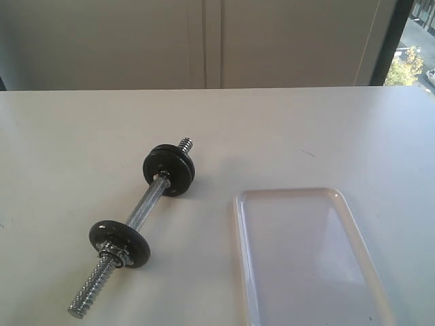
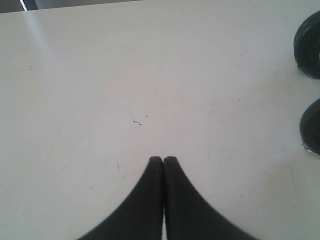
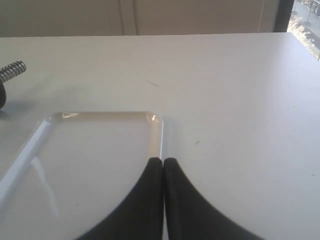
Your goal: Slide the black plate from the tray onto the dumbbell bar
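The chrome dumbbell bar (image 1: 146, 204) lies at a slant on the white table, left of the tray. A black disc (image 1: 119, 243) with a silver nut sits near its front threaded end. A thicker black disc stack (image 1: 168, 170) sits near the far end. The glossy white tray (image 1: 289, 192) at front right shows nothing on its visible part; the black plate is not seen there. My left gripper (image 2: 163, 159) is shut and empty over bare table, with two disc edges (image 2: 310, 45) to one side. My right gripper (image 3: 163, 160) is shut and empty above the tray rim (image 3: 100, 116).
The tray runs off the front edge of the exterior view. A pale wall stands behind the table and a window (image 1: 411, 54) shows at the back right. The bar's threaded tip (image 3: 12, 70) shows at the edge of the right wrist view.
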Controlling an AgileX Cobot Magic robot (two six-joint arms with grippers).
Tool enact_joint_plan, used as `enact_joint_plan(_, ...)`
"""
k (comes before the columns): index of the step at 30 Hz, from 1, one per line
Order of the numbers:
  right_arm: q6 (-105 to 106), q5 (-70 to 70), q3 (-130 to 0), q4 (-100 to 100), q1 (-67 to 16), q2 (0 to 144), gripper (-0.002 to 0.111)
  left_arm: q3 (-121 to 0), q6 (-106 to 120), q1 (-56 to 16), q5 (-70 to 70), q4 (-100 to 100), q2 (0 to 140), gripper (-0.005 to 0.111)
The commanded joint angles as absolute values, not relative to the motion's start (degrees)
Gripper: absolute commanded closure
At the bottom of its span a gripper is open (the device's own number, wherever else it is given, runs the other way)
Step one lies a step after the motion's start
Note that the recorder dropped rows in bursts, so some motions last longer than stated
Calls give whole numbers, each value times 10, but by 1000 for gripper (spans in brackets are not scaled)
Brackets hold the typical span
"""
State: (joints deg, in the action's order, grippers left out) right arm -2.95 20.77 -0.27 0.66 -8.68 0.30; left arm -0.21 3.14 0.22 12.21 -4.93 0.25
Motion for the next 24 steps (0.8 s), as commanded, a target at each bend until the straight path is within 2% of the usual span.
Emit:
enact_joint_plan(1, -29, 197, 0, 15, -98, 0, 108, 0, 26, 5, 120, -54, 0, 107)
enact_joint_plan(17, -29, 192, 0, 17, -97, 0, 108, 0, 26, 5, 120, -54, 0, 107)
enact_joint_plan(24, -29, 192, 0, 17, -66, 0, 108, 0, 26, 5, 120, -54, 0, 107)
